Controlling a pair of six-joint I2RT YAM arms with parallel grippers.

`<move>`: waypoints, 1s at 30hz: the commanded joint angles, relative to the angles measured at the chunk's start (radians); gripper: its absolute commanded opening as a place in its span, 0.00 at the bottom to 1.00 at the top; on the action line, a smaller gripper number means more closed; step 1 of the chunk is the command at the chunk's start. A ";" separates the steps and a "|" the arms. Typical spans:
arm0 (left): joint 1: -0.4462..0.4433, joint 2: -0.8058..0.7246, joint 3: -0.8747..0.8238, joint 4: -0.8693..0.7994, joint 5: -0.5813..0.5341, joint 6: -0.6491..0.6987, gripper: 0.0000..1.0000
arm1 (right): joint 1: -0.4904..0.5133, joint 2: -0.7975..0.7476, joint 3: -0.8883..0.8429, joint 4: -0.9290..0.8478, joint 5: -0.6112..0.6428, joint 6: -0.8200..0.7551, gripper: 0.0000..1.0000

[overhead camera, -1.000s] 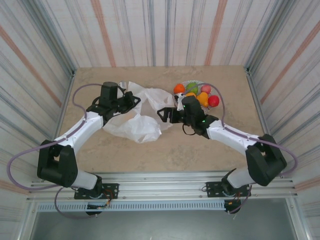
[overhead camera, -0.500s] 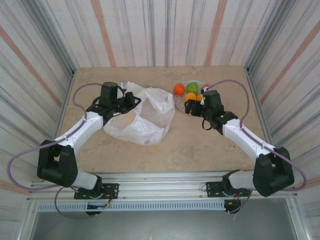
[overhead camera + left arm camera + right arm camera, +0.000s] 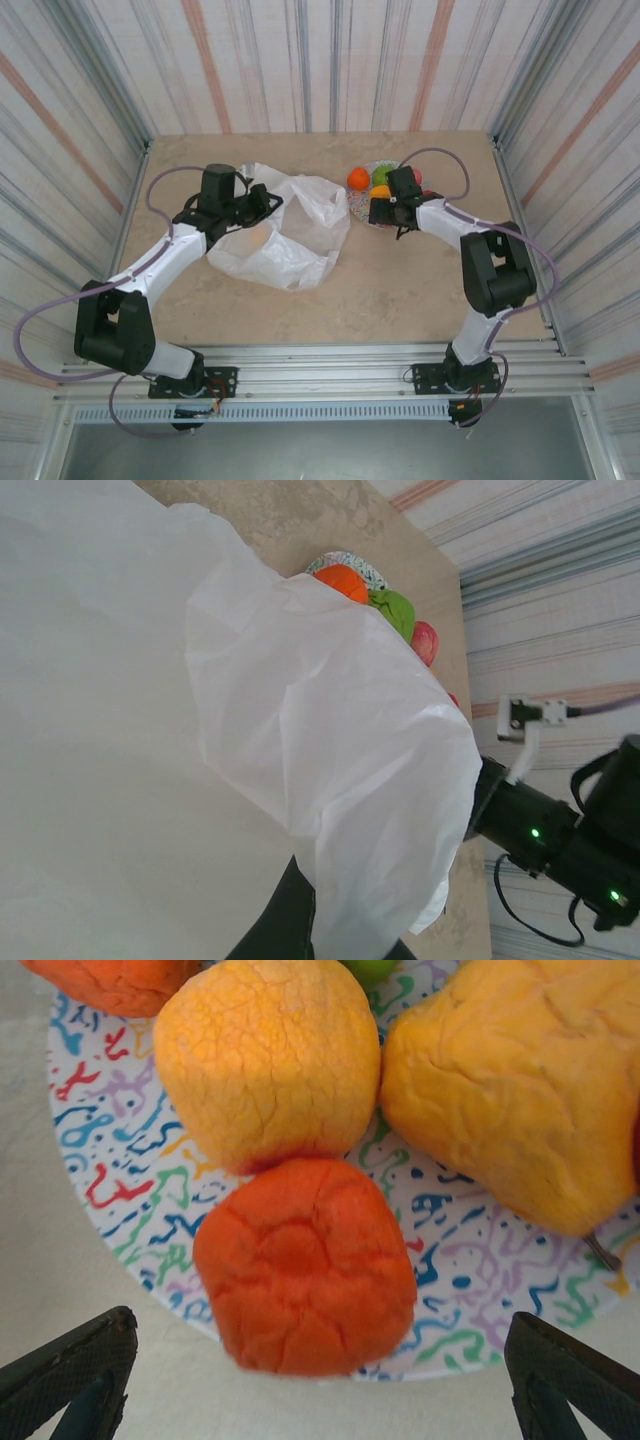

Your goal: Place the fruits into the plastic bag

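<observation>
The white plastic bag (image 3: 290,240) lies crumpled left of centre, and a faint orange tint shows through its film. My left gripper (image 3: 262,203) is shut on the bag's upper edge; the film (image 3: 330,740) drapes over its dark finger (image 3: 283,920). The fruits sit on the patterned plate (image 3: 120,1150): an orange fruit (image 3: 305,1265), two yellow-orange ones (image 3: 265,1060) (image 3: 510,1080), another orange one (image 3: 358,178), a green one (image 3: 383,175) and a pink one (image 3: 425,640). My right gripper (image 3: 320,1385) is open just above the plate's near edge, its fingers on either side of the orange fruit without touching it.
The plate (image 3: 352,203) stands at the back right of the table, close to the bag's right edge. Striped walls (image 3: 90,150) close in the table on three sides. Bare tabletop (image 3: 380,290) lies between the bag and the arm bases.
My right gripper has swung from the bag's mouth back to the plate and now hovers over the orange fruit, still open. The left arm has stayed put, and the bag's mouth has opened wider.
</observation>
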 commanded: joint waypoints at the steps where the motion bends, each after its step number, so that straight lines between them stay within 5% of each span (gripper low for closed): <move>1: 0.007 -0.036 -0.007 -0.009 0.021 0.012 0.01 | 0.000 0.060 0.058 -0.057 0.042 -0.040 0.93; 14: 0.007 -0.018 -0.009 0.006 0.038 0.005 0.01 | 0.001 0.107 0.089 -0.057 0.028 -0.089 0.61; 21: 0.007 -0.013 -0.011 0.009 0.047 0.000 0.01 | 0.002 -0.062 -0.004 -0.052 0.026 -0.094 0.61; 30: 0.007 -0.016 -0.012 0.002 0.044 0.000 0.01 | 0.118 -0.372 -0.273 0.041 -0.214 -0.028 0.63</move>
